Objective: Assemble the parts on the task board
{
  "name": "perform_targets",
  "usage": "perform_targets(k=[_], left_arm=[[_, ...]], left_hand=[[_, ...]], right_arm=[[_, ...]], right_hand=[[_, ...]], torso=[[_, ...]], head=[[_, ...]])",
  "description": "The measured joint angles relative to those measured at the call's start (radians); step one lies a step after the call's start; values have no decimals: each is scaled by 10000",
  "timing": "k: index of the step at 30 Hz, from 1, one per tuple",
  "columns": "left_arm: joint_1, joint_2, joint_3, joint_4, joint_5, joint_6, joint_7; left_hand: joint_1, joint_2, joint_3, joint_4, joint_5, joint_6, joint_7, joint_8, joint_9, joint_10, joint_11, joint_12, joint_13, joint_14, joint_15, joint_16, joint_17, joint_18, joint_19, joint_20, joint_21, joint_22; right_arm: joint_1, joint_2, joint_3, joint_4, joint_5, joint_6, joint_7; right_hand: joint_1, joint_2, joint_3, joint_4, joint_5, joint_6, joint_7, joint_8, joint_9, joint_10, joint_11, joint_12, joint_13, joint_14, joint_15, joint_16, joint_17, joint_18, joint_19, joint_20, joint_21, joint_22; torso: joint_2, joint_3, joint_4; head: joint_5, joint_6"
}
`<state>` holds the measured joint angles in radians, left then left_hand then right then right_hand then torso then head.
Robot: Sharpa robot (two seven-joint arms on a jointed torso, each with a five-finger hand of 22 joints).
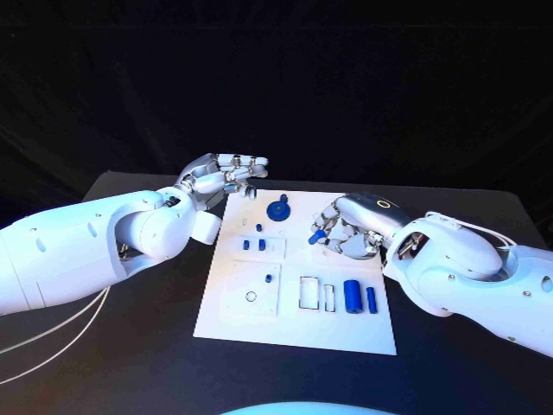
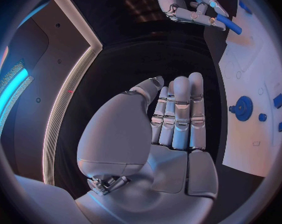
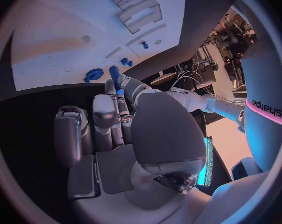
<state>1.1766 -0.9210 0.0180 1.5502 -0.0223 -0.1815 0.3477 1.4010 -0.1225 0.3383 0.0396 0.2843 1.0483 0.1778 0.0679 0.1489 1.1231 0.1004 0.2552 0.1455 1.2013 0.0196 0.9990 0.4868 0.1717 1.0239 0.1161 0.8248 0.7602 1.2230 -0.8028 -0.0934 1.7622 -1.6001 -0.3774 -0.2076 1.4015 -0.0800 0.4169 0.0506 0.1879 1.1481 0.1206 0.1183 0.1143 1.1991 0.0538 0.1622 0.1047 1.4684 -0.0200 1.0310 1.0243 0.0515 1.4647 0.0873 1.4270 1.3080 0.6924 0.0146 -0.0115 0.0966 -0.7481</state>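
Right robot hand (image 1: pixel 341 230) pinches smooth blue cylinder (image 1: pixel 316 235) above flat white task board (image 1: pixel 295 324).

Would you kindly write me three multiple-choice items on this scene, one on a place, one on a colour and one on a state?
1. Where does the blue gear sit?
A) at the board's near edge
B) on the far part of the task board
C) at the board's near right corner

2. What colour is the task board?
A) white
B) red
C) yellow

3. What does the right hand hold?
A) nothing
B) the whole board
C) a small blue part

Answers: B, the gear lies near the far edge; A, the plate is white; C, blue shows between the fingers.
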Motion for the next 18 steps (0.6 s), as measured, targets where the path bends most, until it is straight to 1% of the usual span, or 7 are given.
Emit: perform_targets(k=[5, 8, 11, 18], left_arm=[[0, 39, -1, -39, -2, 16, -3], [0, 72, -2, -65, -2, 24, -3], [0, 88, -2, -73, -3, 31, -4], [-1, 100, -4, -75, -4, 34, -7]], left_hand=[[0, 0, 0, 0, 0, 0, 0, 0, 0, 0, 0, 0, 0, 0, 0, 0, 0, -1, 0, 0, 0, 0], [0, 0, 0, 0, 0, 0, 0, 0, 1, 0, 0, 0, 0, 0, 0, 0, 0, 0, 0, 0, 0, 0], [0, 0, 0, 0, 0, 0, 0, 0, 1, 0, 0, 0, -1, 0, 0, 0, 1, 0, 0, 0, 0, 1], [0, 0, 0, 0, 0, 0, 0, 0, 1, 0, 0, 0, -1, 0, 0, 0, 1, -1, 0, 0, 0, 1]], right_arm=[[-175, 574, 6, 126, 146, -117, 98], [-372, 992, -3, 85, 214, -147, 164], [-579, 1431, -27, -24, 278, -141, 239], [-937, 2026, -86, -415, 366, -76, 376]], right_hand=[[-16, 14, -13, -11, -1, 0, 0, 0, -1, 0, 1, 0, -1, 0, 0, 0, 0, 2, 0, 0, 0, 0], [-28, 25, -14, -11, -1, 0, 0, 0, -2, 1, 2, -39, 0, 0, 0, 0, -1, 3, 0, 0, 0, -1], [-38, 34, -14, -11, 21, 0, 0, 0, -3, 3, 4, -39, 0, 0, 0, 0, -2, 5, 0, 1, 0, -1], [-84, -5, -16, -11, 57, 0, 0, 1, -5, 16, 18, -38, 1, 0, 1, -1, -10, 6, 0, 1, -1, -2]], torso=[[3, 0, 0], [5, 4, 10], [14, 1, 26], [22, -7, 15]], head=[[53, -31], [119, -64], [197, -86], [345, -171]])
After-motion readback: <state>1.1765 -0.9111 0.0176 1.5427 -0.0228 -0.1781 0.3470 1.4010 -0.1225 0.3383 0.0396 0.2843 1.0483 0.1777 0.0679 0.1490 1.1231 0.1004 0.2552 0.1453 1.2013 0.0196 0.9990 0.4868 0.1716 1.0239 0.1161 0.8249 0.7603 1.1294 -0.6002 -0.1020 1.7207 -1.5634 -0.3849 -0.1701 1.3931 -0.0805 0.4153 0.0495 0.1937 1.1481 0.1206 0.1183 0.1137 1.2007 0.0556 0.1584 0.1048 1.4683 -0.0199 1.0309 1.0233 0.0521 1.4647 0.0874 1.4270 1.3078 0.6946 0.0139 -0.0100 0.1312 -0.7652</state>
